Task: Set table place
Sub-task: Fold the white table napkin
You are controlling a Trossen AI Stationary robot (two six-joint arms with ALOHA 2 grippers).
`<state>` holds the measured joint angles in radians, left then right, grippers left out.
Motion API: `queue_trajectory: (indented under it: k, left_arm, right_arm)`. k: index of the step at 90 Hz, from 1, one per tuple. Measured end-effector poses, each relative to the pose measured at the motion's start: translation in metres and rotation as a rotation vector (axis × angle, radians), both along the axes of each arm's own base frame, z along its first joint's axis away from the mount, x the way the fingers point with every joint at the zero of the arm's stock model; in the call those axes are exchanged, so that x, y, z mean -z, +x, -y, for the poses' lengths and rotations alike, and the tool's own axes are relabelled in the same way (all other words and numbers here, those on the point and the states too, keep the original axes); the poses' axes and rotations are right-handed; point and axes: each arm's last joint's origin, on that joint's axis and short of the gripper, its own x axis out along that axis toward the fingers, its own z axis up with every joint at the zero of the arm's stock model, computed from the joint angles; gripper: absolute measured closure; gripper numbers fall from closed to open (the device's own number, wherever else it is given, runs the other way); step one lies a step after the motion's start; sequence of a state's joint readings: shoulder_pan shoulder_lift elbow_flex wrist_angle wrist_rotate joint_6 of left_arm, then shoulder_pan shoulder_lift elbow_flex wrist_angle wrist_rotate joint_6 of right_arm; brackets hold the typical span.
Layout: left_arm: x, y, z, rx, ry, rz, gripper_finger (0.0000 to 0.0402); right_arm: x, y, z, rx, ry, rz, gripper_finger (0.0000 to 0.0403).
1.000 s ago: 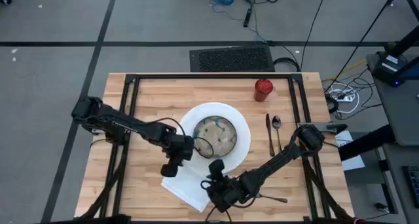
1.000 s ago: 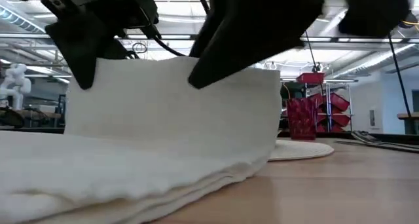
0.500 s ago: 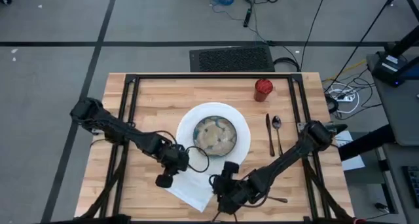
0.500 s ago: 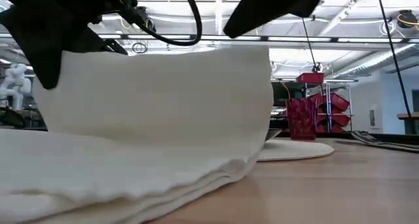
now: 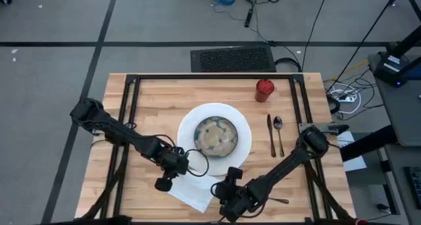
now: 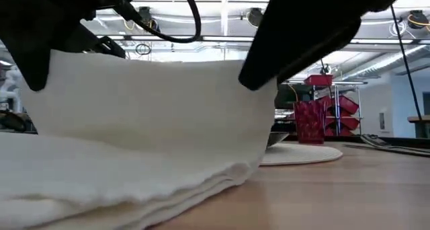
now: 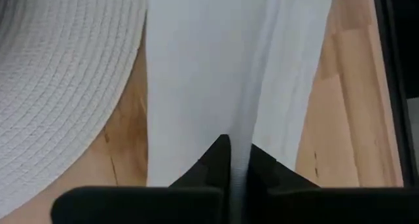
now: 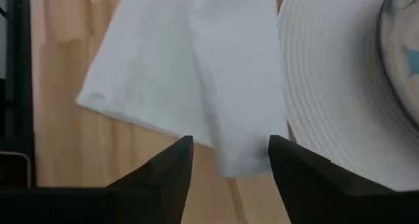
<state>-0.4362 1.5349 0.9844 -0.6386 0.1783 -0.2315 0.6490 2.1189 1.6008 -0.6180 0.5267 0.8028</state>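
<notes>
Napkin (image 5: 192, 187) folding is the step in hand, judging by the raised white sheet in the low view – it lies on the near part of the worktop (image 5: 151, 97), just beside the near-left rim of the placemat (image 5: 242, 154), which carries the bowl (image 5: 216, 134). To do it well, both held corners should travel together at one height, so the upper layer lands square on the lower one without dragging it or brushing the placemat rim.

Left gripper (image 7: 232, 160) has its fingers closed narrow on a raised edge of the cloth, which runs straight out from between them. Right gripper (image 8: 229, 152) is over the napkin's right corner next to the placemat; its fingers (image 8: 171, 164) stand apart in its own wrist view with cloth between them, though the low view suggests it may be lifting a corner – I cannot tell whether it grips.

Cup (image 5: 264, 88), knife (image 5: 270, 134) and spoon (image 5: 278, 129) already sit on the right; the fork (image 5: 275, 200) lies near the right arm
</notes>
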Motion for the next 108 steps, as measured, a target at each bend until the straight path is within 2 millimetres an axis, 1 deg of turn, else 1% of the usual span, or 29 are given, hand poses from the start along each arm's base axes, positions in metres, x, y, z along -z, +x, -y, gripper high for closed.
queue_trajectory:
  k: [17,28,42,46,52,62,78,89,99,108]
  left_arm:
    - [0.0,-0.001,0.002,-0.005,-0.003,-0.004,0.0401]
    - [0.0,-0.001,0.002,-0.009,-0.004,-0.006,0.0401]
    - [0.0,-0.002,0.003,-0.012,-0.004,-0.007,0.0401]
    - [0.0,-0.002,0.003,-0.014,-0.004,-0.008,0.0401]
    - [-0.004,-0.005,0.003,-0.03,-0.007,-0.007,0.0401]
    - [-0.021,-0.013,-0.002,-0.044,-0.01,0.043,0.0401]
    - [-0.062,-0.042,-0.019,-0.145,0.012,0.17,0.0401]
    - [-0.09,-0.062,-0.027,-0.209,-0.078,0.271,0.0402]
    - [-0.105,-0.077,-0.02,-0.189,-0.189,0.33,0.0402]
    - [-0.113,-0.086,-0.003,-0.128,-0.277,0.369,0.0401]
  right_arm:
    - [0.0,0.003,0.004,0.01,0.0,-0.003,0.0288]
    - [0.005,0.003,0.005,0.005,-0.005,-0.031,0.0325]
    - [0.007,0.004,0.007,-0.023,-0.021,-0.049,0.0387]
    - [0.006,0.004,0.007,-0.035,-0.035,-0.048,0.0395]
    - [0.001,0.004,0.009,-0.043,-0.057,-0.035,0.0397]
    - [-0.021,0.001,0.014,-0.056,-0.104,0.016,0.04]
    - [-0.059,-0.002,0.033,-0.049,-0.229,0.1,0.0401]
    - [-0.091,-0.001,0.041,-0.076,-0.224,0.211,0.0402]
    - [-0.115,-0.002,0.037,-0.164,-0.173,0.325,0.0402]
    - [-0.13,-0.005,0.027,-0.262,-0.108,0.406,0.0402]
